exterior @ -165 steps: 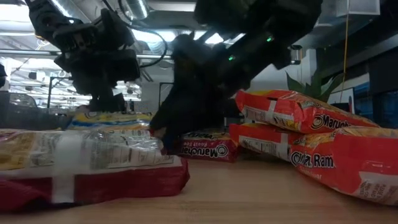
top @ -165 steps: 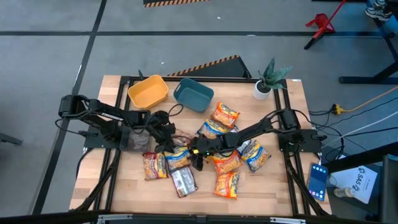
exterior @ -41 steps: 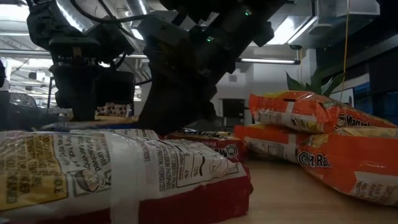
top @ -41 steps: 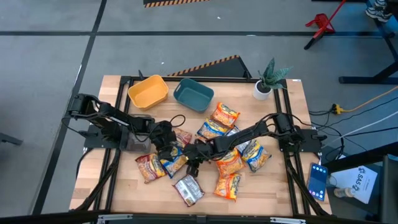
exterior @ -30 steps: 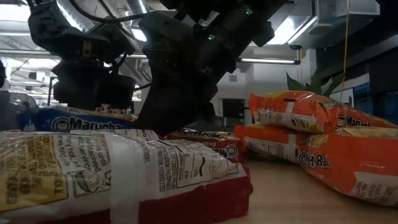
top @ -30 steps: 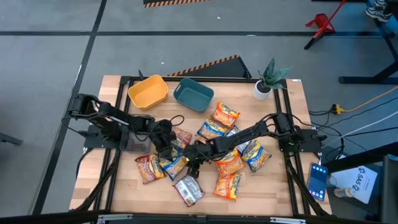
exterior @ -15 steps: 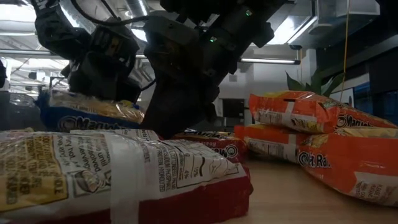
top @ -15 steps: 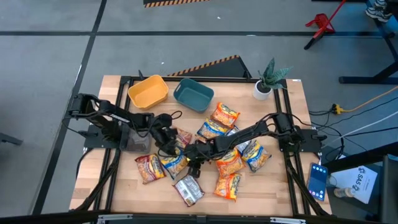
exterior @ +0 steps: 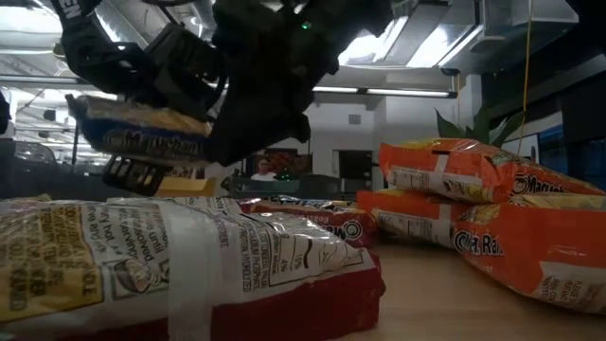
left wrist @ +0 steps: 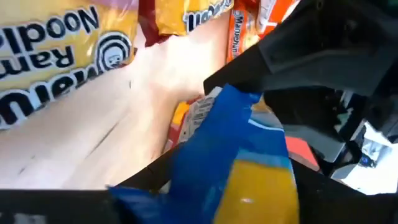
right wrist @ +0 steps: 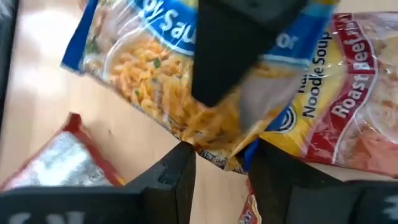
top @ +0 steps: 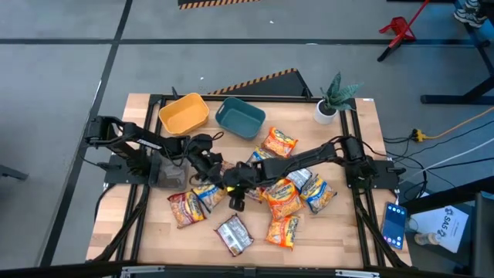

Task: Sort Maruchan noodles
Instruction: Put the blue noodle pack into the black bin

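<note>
While your left gripper (top: 205, 171) hangs above the middle of the table (top: 347, 232), its fingers are closing on a blue packet (exterior: 142, 133), lifted clear of the wood and tilted. The low view shows that packet in the air above the red packet (exterior: 189, 275) lying nearest that camera. Your right gripper (top: 238, 188) sits just beside the blue packet, on its far side from the yellow bin (top: 184, 113); its fingers (right wrist: 174, 177) hold an edge of the blue packet (right wrist: 155, 81) in the right wrist view. The left wrist view shows the blue packet (left wrist: 236, 162) filling the space between that arm's fingers.

Other packets remain on the table. An orange packet (top: 184, 207) lies to the right of the blue packet, and a silver-red one (top: 233, 234) lies nearer the front edge. Orange packets (top: 282, 197) cluster beyond the right gripper, with one (top: 279, 142) near the teal bin (top: 240, 118) and another (top: 283, 229) toward the front. A blue-and-orange packet (top: 318, 193) lies at the cluster's outer side. A potted plant (top: 330, 99) stands at the back corner, well apart from the blue packet.
</note>
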`<move>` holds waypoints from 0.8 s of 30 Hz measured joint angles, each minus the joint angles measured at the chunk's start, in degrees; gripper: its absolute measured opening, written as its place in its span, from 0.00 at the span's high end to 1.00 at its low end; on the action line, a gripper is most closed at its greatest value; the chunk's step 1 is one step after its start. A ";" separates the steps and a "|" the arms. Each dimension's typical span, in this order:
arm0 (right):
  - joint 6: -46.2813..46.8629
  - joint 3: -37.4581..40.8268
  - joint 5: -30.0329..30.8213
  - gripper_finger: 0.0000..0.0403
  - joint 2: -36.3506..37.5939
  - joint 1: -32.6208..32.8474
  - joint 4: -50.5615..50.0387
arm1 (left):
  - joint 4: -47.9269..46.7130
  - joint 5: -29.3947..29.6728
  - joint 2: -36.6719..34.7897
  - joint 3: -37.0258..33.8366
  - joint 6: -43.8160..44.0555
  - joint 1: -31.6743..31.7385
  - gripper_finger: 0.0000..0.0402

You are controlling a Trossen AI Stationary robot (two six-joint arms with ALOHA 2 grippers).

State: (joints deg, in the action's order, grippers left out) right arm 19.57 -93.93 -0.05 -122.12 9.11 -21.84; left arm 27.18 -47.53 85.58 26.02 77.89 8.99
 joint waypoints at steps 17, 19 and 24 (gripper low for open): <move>-3.38 -4.00 1.40 0.69 0.70 -1.03 -24.88 | 2.83 1.89 -0.13 0.29 -0.25 3.18 0.66; -3.43 -4.00 1.97 0.69 1.29 -0.98 -26.72 | 4.27 1.31 -0.13 0.59 -0.15 3.48 0.66; -3.58 -4.00 5.76 0.69 4.06 -0.99 -32.74 | 5.11 -2.34 -0.74 4.48 -0.47 3.66 0.66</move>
State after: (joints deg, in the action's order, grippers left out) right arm 15.99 -97.93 5.71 -118.06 8.12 -54.58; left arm 32.29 -49.87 84.84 30.49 77.42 12.64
